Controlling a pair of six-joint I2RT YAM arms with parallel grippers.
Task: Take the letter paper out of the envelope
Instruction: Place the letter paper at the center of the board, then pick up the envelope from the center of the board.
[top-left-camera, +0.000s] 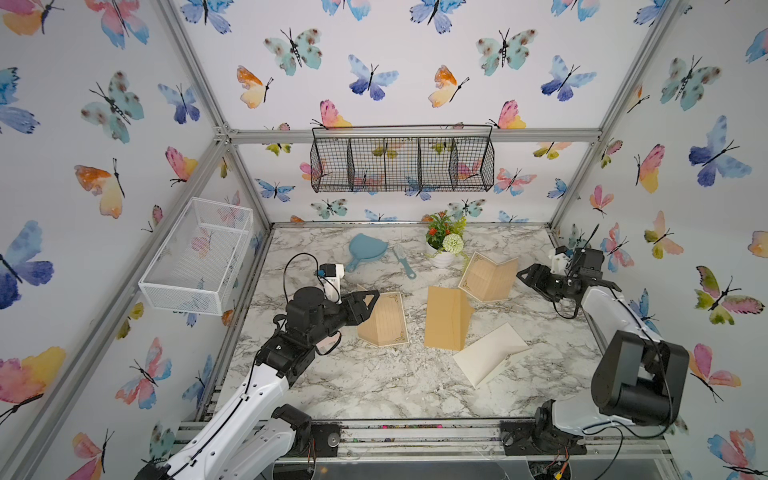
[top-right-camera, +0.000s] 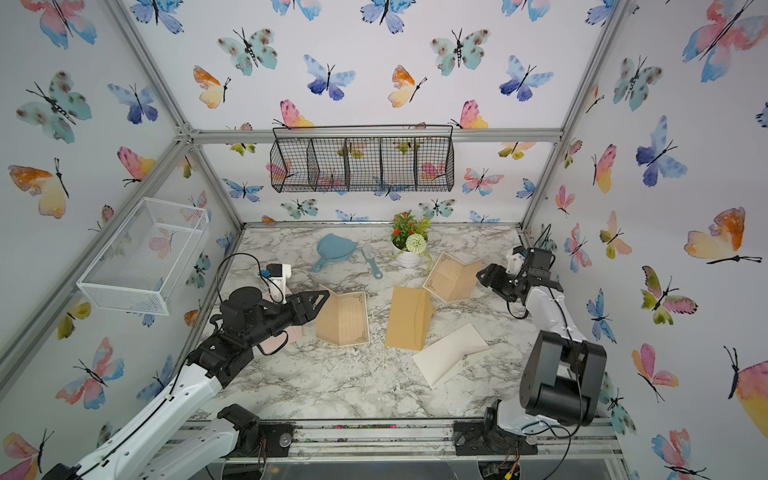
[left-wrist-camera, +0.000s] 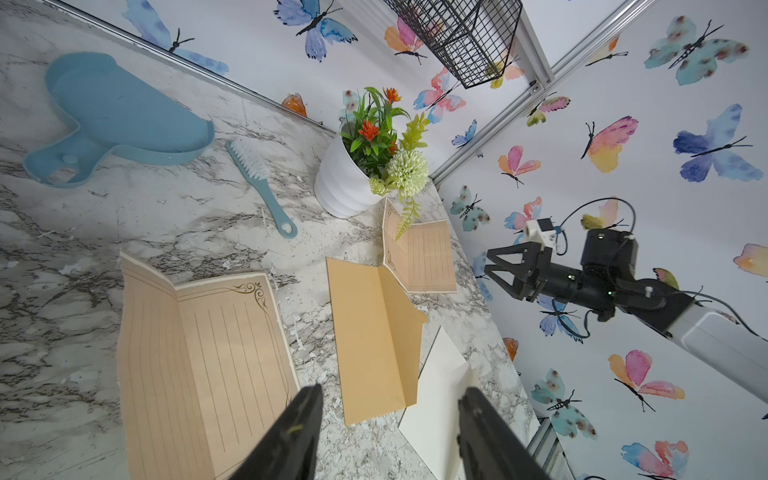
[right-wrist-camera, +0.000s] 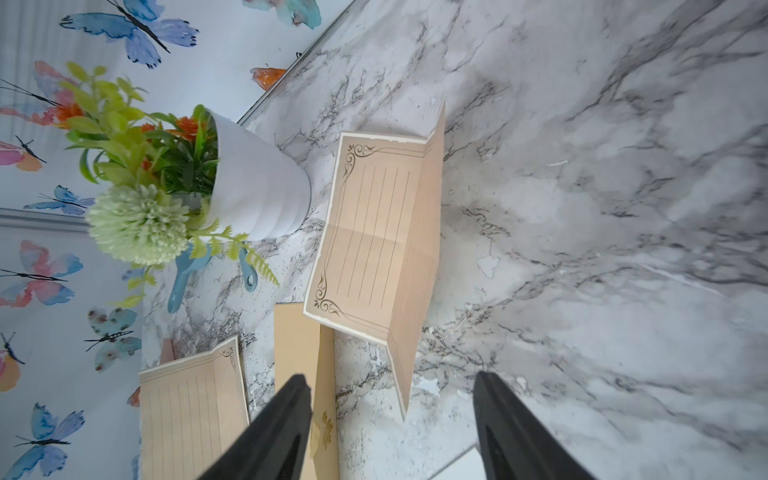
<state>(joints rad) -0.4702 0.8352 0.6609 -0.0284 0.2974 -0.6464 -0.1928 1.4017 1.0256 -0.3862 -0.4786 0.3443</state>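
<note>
Two tan lined letter papers lie half unfolded on the marble table (top-left-camera: 374, 386): one at the left (top-left-camera: 384, 318) and one at the back right (top-left-camera: 490, 276). Between them lies a brown envelope (top-left-camera: 446, 318) with its flap raised. A cream envelope (top-left-camera: 490, 353) lies just in front of it. My left gripper (top-left-camera: 370, 301) stands open and empty high above the table. Beside the right paper (right-wrist-camera: 374, 237) my right gripper (top-left-camera: 525, 276) is open, holding nothing, with the paper's folded corner just ahead of its jaws.
A blue dustpan (top-left-camera: 365, 249), a small brush (top-left-camera: 404, 262) and a white flower pot (top-left-camera: 441, 259) stand at the back of the table. A white wire basket (top-left-camera: 199, 257) hangs on the left wall, a black one (top-left-camera: 401, 160) on the back wall. Something pink (top-right-camera: 293, 332) lies under my left arm.
</note>
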